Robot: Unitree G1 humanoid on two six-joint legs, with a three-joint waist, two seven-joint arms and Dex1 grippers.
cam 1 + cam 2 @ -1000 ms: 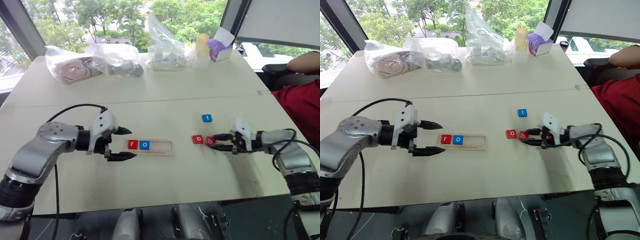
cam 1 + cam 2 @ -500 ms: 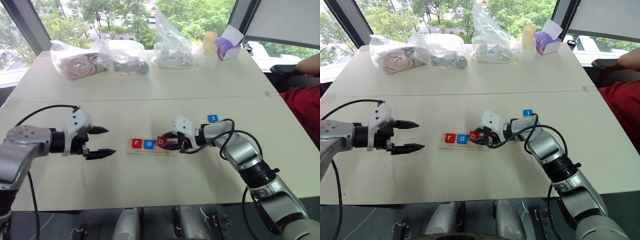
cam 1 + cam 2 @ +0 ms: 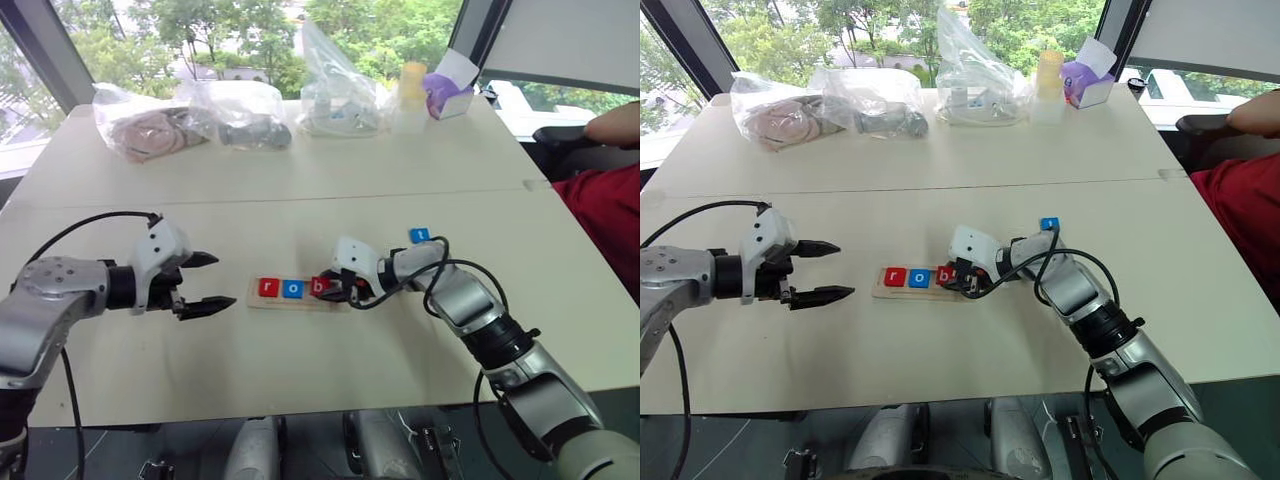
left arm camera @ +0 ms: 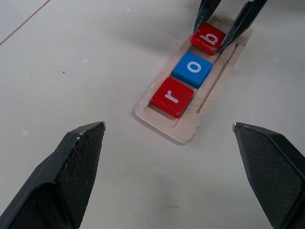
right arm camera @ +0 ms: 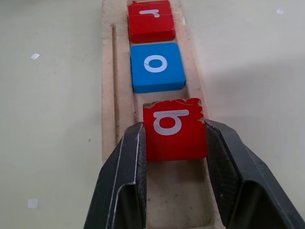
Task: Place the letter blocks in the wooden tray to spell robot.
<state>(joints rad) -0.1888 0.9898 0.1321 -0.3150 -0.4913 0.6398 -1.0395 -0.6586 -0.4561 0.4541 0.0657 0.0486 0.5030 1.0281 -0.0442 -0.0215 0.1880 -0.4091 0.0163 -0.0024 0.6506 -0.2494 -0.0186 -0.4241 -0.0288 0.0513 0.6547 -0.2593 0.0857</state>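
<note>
Here the red b block [image 5: 175, 129] is clamped between the black fingers of the right gripper [image 5: 174, 143], inside the pale wooden tray [image 5: 107, 86]. Just beyond it, the blue o block [image 5: 157, 67] and red r block [image 5: 150, 20] are seated. The left gripper [image 3: 208, 283], spread open, is held apart from the tray's end.

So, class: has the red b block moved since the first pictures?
Yes. The red b block went from the table to the wooden tray's right, and is now in it beside the blue o, in the right pincer.
</note>
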